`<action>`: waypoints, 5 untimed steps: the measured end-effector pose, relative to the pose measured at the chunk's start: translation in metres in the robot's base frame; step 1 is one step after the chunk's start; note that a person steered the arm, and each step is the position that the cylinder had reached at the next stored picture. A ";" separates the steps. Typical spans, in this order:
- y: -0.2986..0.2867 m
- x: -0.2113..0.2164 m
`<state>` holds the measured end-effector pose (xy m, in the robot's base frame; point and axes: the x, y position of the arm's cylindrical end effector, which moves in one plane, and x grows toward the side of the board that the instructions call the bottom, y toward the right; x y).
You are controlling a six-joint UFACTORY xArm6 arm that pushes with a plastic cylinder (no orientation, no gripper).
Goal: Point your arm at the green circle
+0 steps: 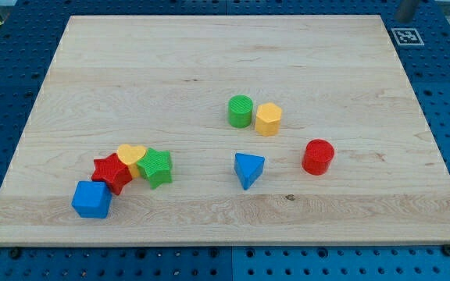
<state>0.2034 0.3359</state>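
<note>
The green circle [241, 112] stands a little right of the board's middle, touching a yellow hexagon [269, 119] on its right. A short grey stub at the view's top right, just off the board's corner, looks like my rod; its tip [404, 18] is far up and to the right of the green circle and of every other block. Nothing touches the green circle except the yellow hexagon.
A red circle [318, 157] and a blue triangle [248, 169] lie below the pair. At lower left a green star [156, 167], yellow heart [131, 154], red star [112, 173] and blue block [92, 200] cluster. A black-and-white marker [407, 36] sits at the board's top right corner.
</note>
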 end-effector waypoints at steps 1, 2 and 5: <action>0.001 0.002; -0.007 0.016; -0.134 0.062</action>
<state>0.2651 0.2017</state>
